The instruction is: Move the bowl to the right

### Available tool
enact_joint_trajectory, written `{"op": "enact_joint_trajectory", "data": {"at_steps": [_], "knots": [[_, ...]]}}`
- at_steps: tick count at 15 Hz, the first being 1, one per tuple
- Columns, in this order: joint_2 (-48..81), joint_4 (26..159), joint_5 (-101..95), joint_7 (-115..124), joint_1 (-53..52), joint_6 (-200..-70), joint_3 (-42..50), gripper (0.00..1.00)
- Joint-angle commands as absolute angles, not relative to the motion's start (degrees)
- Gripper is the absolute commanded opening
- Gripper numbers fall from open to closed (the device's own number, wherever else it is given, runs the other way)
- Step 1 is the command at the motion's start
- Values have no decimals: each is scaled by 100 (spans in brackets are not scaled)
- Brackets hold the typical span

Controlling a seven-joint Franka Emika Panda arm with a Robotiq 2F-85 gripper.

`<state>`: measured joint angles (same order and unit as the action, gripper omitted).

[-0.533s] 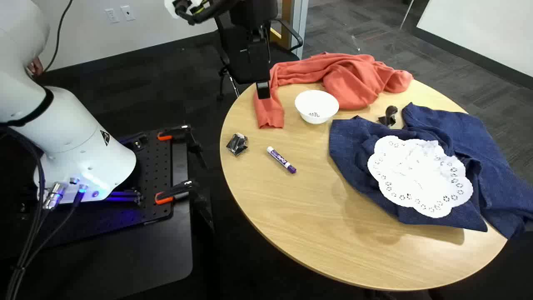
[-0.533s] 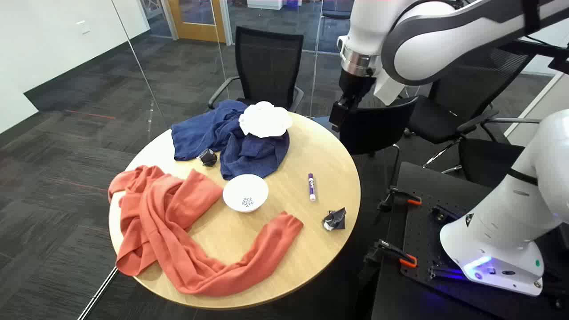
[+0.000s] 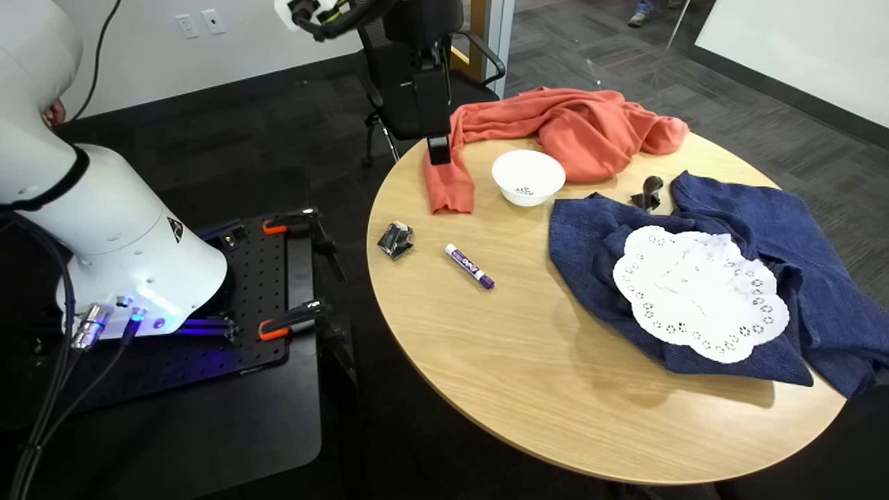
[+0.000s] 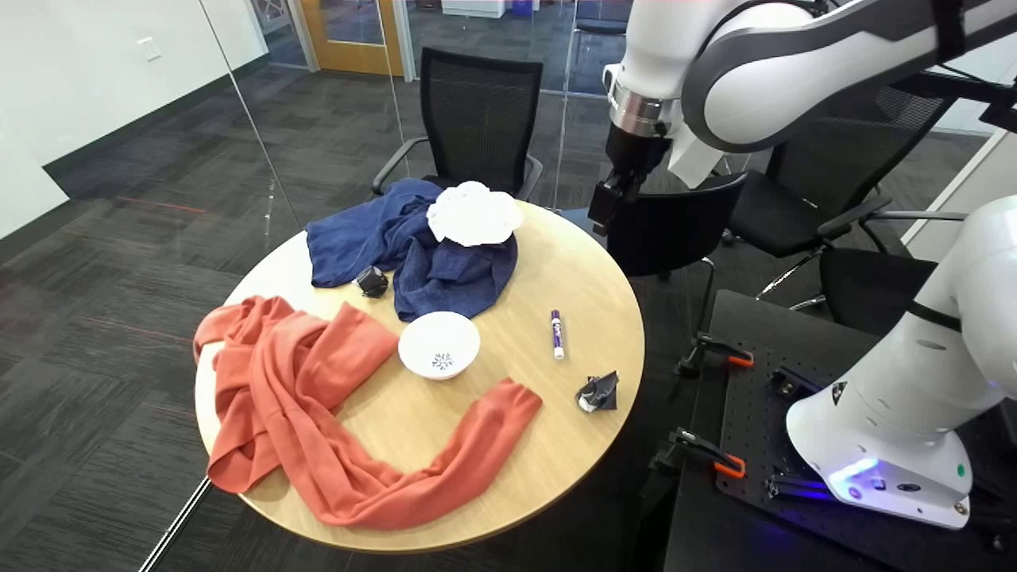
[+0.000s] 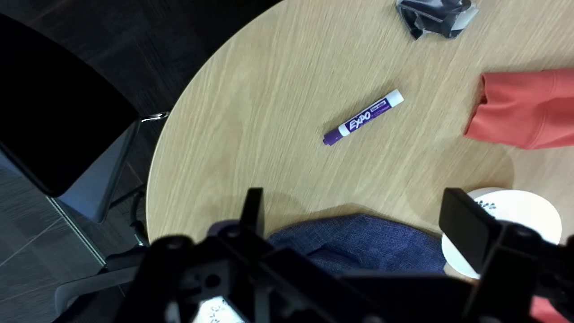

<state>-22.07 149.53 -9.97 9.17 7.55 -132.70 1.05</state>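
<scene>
The small white bowl (image 3: 528, 179) stands upright on the round wooden table, close to the orange cloth and the blue cloth. It also shows in an exterior view (image 4: 438, 345), with a dark snowflake-like pattern inside. In the wrist view the bowl (image 5: 531, 213) is at the right, partly hidden behind a finger. My gripper (image 5: 356, 195) is open with nothing between its fingers, held above the table and apart from the bowl. It shows in both exterior views, at the top (image 3: 439, 149) and at the upper right (image 4: 608, 208).
An orange garment (image 4: 318, 413) lies around one side of the bowl. A blue cloth (image 3: 590, 236) with a white lace doily (image 3: 701, 295) on it lies on the other side. A purple marker (image 5: 363, 117), a crumpled black wrapper (image 3: 396, 240) and a small black object (image 4: 371, 281) lie on the table.
The arm, gripper and bowl have not visibly moved. A person's legs and shoe now show at the far back in an exterior view.
</scene>
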Motion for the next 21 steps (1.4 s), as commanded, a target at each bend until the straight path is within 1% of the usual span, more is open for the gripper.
{"op": "enact_joint_trajectory", "data": {"at_steps": [1, 5, 10, 21], "knots": [[-2208, 14946, -996, 914, 750, -13257, 111, 100], [-2165, 14919, -992, 932, 751, -13306, 110, 100], [-1666, 14602, -875, 1001, 666, -13778, 80, 100], [512, 13453, 388, 913, 227, -14871, 75, 100]]}}
